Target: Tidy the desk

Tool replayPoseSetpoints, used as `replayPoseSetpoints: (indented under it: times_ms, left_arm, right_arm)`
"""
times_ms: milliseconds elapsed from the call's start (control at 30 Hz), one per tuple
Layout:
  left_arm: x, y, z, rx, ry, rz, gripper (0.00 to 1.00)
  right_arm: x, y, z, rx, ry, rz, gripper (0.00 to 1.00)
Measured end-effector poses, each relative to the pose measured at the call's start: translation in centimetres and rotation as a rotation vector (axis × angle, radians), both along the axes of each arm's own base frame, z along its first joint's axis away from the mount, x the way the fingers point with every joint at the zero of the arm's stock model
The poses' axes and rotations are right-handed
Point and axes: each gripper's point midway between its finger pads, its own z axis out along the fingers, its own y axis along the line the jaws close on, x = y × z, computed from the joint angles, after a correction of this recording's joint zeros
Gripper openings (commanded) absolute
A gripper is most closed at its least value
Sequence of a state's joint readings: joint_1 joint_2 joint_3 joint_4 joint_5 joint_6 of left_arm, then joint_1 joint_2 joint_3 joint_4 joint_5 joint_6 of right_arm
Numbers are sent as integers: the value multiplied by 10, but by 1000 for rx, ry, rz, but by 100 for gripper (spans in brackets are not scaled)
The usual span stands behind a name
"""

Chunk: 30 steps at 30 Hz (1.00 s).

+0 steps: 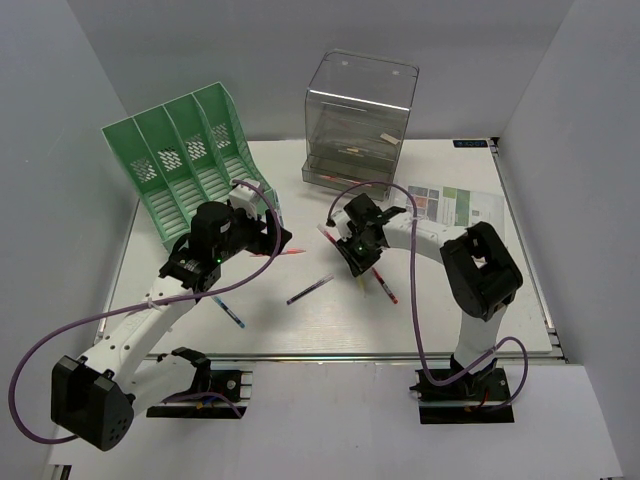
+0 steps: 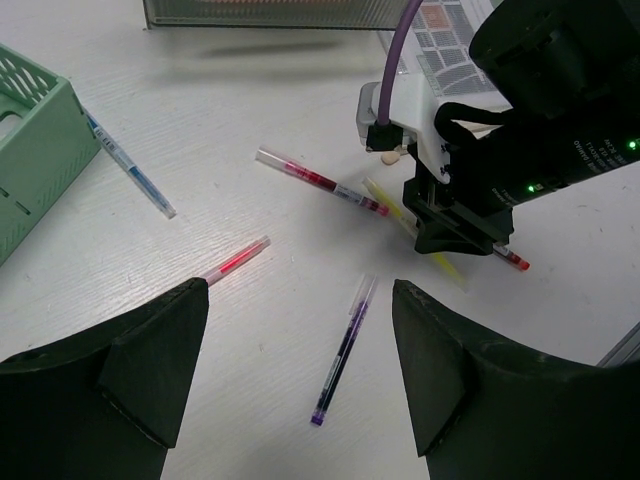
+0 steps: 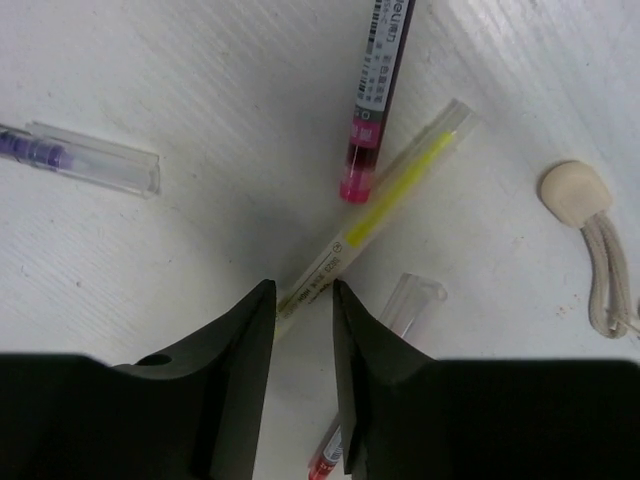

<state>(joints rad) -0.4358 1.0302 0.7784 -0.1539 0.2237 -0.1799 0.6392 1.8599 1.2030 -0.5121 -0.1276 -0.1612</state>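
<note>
1. Counter point(image 1: 450, 290): white top between pale grey walls, filling the middle of the overhead view, with a metal rail on its near edge.
2. Green file rack point(image 1: 185, 160): far left, leaning back, slots facing up.
3. Left gripper point(image 2: 300, 300): released, fingers spread wide, nothing between them, held above the counter beside the rack.
4. Loose pens below it: we count a blue pen point(image 2: 130, 170) next to the rack, a red pen point(image 2: 238, 258) and a purple pen point(image 2: 340, 360), all lying apart from one another.
5. Clear drawer box point(image 1: 358, 120): far centre. We see pale slender items inside, too dim to name.
6. Right gripper point(image 3: 304, 330): lowered to the counter, fingers drawn to a narrow gap around the middle of a yellow pen point(image 3: 390, 190). We cannot tell whether the pads press it. A magenta pen point(image 3: 375, 100) lies touching the yellow one.
7. Printed sheet point(image 1: 455, 205): flat at far right.
</note>
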Motion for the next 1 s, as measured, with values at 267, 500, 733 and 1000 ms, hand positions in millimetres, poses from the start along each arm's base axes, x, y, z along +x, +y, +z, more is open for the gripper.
replayPoseSetpoints:
  times_ms: [267, 500, 733, 1000]
  left_arm:
    - [0, 0, -1, 2, 2, 1, 84]
    - [1, 1, -1, 6, 0, 6, 84]
    - [3, 3, -5, 20, 5, 17, 84]
    - [6, 2, -19, 40, 42, 17, 81]
  right_arm:
    - [5, 0, -2, -46, -62, -4, 2]
    - [6, -2, 0, -45, -80, -15, 0]
    - [6, -3, 12, -16, -36, -2, 0]
    - [60, 20, 129, 151, -314, 92, 0]
